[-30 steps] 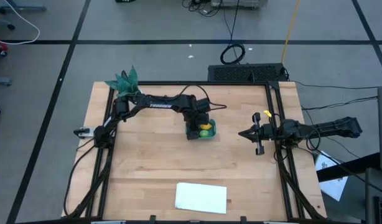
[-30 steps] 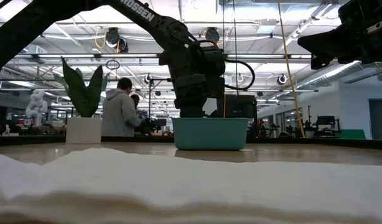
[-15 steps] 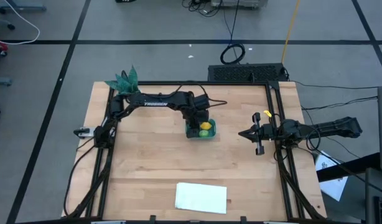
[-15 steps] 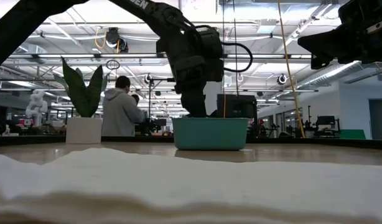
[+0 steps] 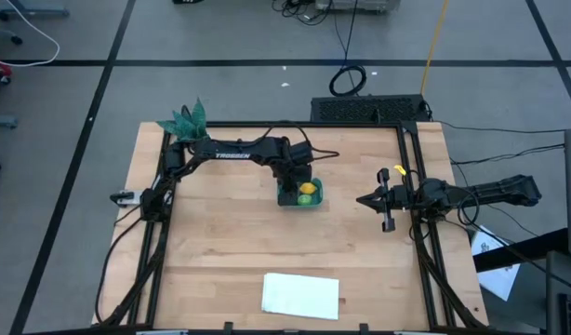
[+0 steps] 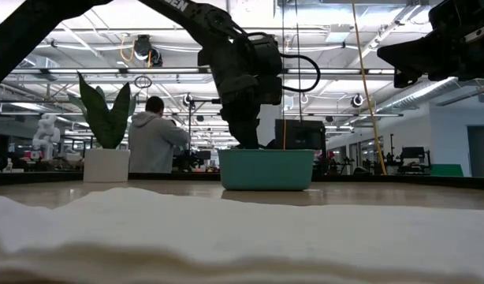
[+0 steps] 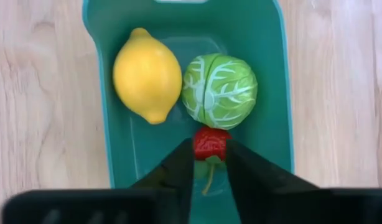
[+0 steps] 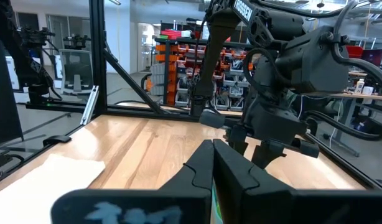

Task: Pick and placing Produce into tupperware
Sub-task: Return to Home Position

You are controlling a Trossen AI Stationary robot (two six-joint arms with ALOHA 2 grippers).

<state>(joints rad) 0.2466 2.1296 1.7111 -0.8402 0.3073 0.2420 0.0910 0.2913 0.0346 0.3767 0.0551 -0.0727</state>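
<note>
The job looks almost finished. In the left wrist view the teal tupperware tub (image 7: 259, 43) fills the middle of the frame, and all three toy pieces are inside it. The lemon (image 7: 147, 74) lies at the upper left. The light-green cabbage-like ball (image 7: 219, 91) is just beside it on the right, and they seem to touch. The small strawberry (image 7: 210, 142) is directly under the ball, in the lower centre. In the high view no other produce lies on the wooden table (image 5: 230, 251).

The left gripper (image 7: 210, 149) hangs over the tub with the strawberry exactly at its tips. Whether it grips the fruit or the fruit already lies free on the tub floor, I cannot tell. I judge that what is left is to release the strawberry if needed, then lift straight up and carry the arm back to rest.

The right gripper (image 5: 362, 199) waits at the right of the high view, well apart from the tub. Its two fingers are closed together and hold nothing.

For the way out, the tub walls and the green ball are close to the tips, so a sideways pull could drag the tub. The plant in a white pot (image 5: 188, 121) stands at the upper left corner of the table, near the left arm's base. A white sheet (image 5: 301, 294) lies at the lower centre, away from the path. A person in a grey top (image 6: 154, 142) is far behind the table.
</note>
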